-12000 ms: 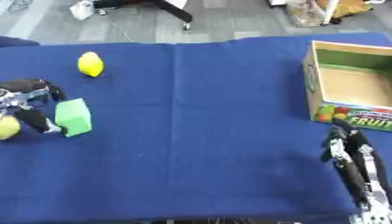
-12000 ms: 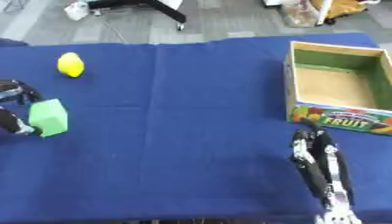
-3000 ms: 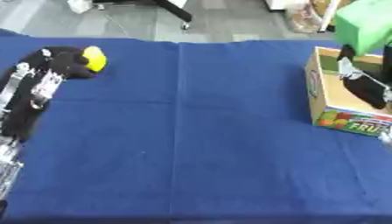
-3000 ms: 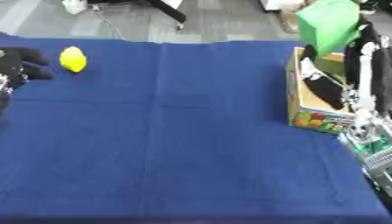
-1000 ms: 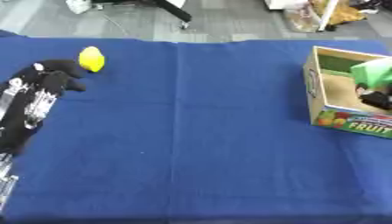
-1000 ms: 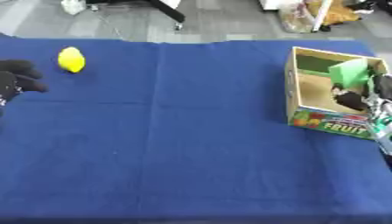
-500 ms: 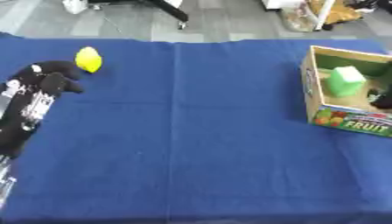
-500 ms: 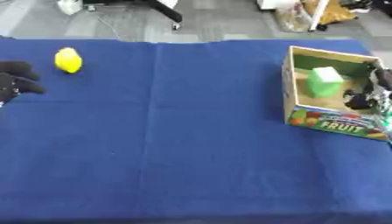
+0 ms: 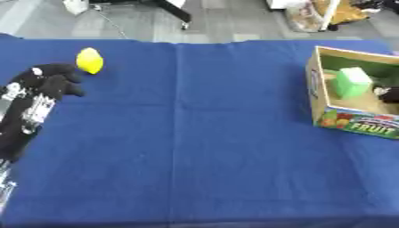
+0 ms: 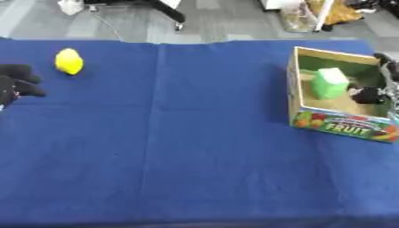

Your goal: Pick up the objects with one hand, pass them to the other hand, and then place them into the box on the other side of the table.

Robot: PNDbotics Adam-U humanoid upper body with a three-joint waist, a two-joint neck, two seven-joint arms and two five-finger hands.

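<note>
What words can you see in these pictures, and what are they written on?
"FRUIT": in white letters on the printed front of the cardboard box, next to small fruit pictures.
The side face of the box carries a mark too blurred to read.
No writing shows on the green block, the yellow lemon or the blue tablecloth.

Work surface: table (image 9: 195,147) w/ dark blue cloth, covers nearly full frame. Far edge of table borders grey floor (image 9: 234,20). Beyond far edge, left of centre: black chair base (image 9: 160,5) w/ a cable (image 9: 117,29) trailing on floor. Far right corner: tan/orange clutter (image 10: 343,11), indistinct. Lighting even, diffuse.
</note>
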